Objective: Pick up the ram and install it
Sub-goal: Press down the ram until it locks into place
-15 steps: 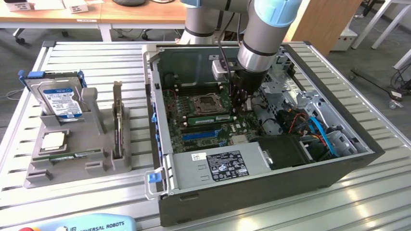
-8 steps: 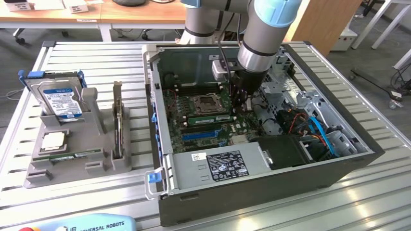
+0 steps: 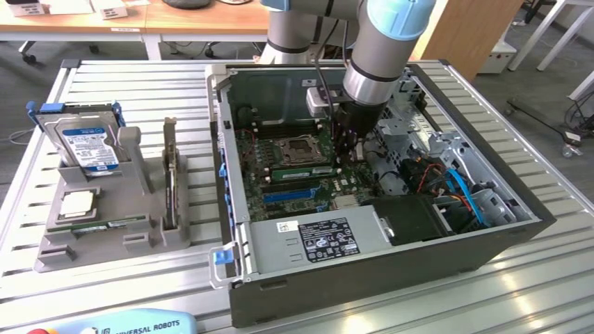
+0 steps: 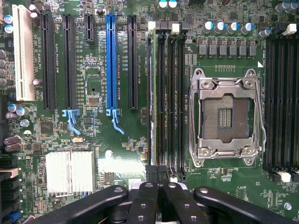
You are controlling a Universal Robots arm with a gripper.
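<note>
Ram (image 4: 150,100) (thin, green) seemingly slotted edgewise

The exterior view looks down from high up and a little way off. It sees the whole open computer case (image 3: 371,202), the slatted metal table (image 3: 139,90) under it and the grey parts tray (image 3: 111,229) on the exterior view's left. The robot arm (image 3: 385,49) comes down into the case from the far side.

The wrist view sits on the arm and looks straight down, very close to the green motherboard (image 4: 93,93). Both views share the motherboard (image 3: 297,167) and the square silver processor socket (image 4: 227,116), seen small in the exterior view (image 3: 299,148).
</note>
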